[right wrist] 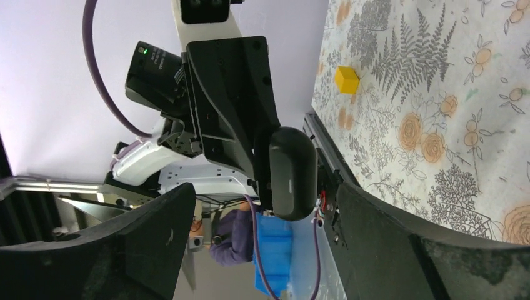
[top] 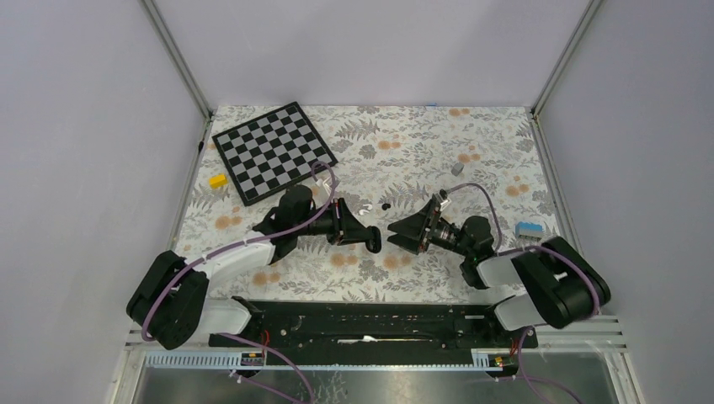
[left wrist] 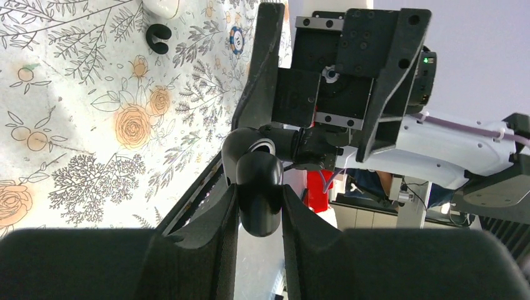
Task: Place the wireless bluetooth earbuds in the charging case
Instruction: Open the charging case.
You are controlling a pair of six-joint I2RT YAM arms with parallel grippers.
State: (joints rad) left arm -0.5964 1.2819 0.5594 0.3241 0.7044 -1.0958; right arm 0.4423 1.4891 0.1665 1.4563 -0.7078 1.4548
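My left gripper (top: pixel 371 241) (left wrist: pixel 259 190) is shut on the black oval charging case, held in the air above the near middle of the table. Behind the case shows a second rounded black part with a pale ring (left wrist: pixel 262 147). My right gripper (top: pixel 396 234) (right wrist: pixel 264 194) faces it, open wide, its fingers standing just short of the case. Something small and white lies on the cloth just beyond both grippers. One tiny black earbud (top: pixel 385 204) (left wrist: pixel 158 37) lies beside it.
A chessboard (top: pixel 274 151) lies at the back left with a yellow block (top: pixel 218 180) (right wrist: pixel 346 79) next to it. A small grey piece (top: pixel 457 168) sits at the back right, and a blue-and-grey object (top: pixel 528 229) lies near the right arm.
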